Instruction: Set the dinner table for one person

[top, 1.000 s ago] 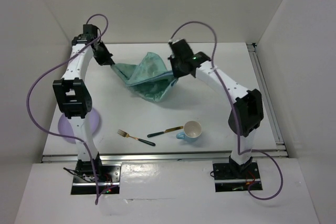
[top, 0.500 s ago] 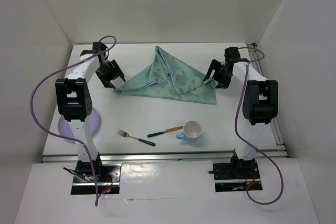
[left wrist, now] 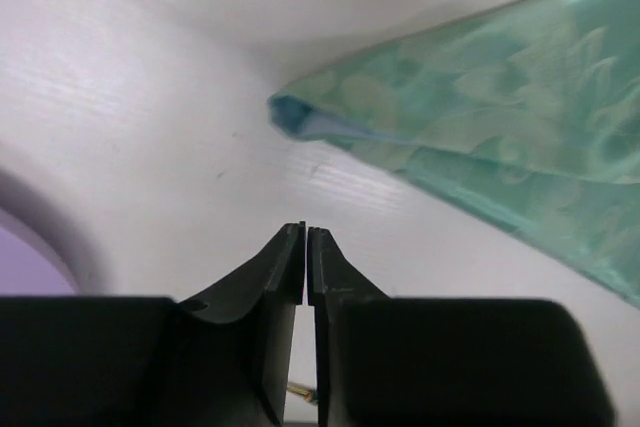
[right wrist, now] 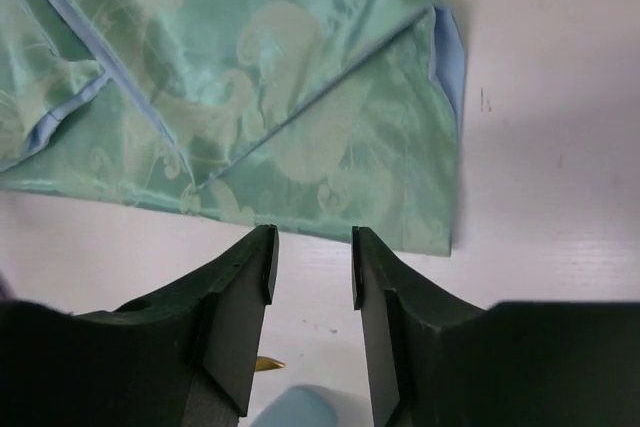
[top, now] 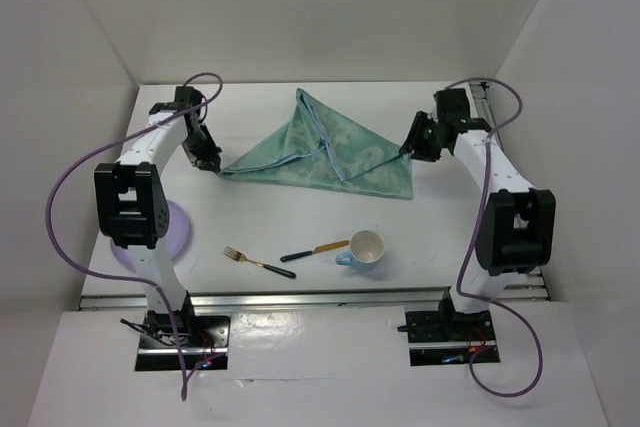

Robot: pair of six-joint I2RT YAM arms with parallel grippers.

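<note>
L hand (left wrist: pixel 305 233) moved to mat (top: pixel 335 157) corner, together, R hand (right wrist: pixel 312 239) apart, cup (top: pixel 367 247) by knife (top: pixel 313 250)

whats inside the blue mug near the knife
From the top view the mug shows a pale inside that looks empty, nothing sticking out. Its near wall covers part of the floor, so that bit cannot be checked.

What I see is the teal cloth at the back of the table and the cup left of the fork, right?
Not quite: the top external view shows the cup right of the fork, not left. The teal cloth is at the back of the table.
</note>
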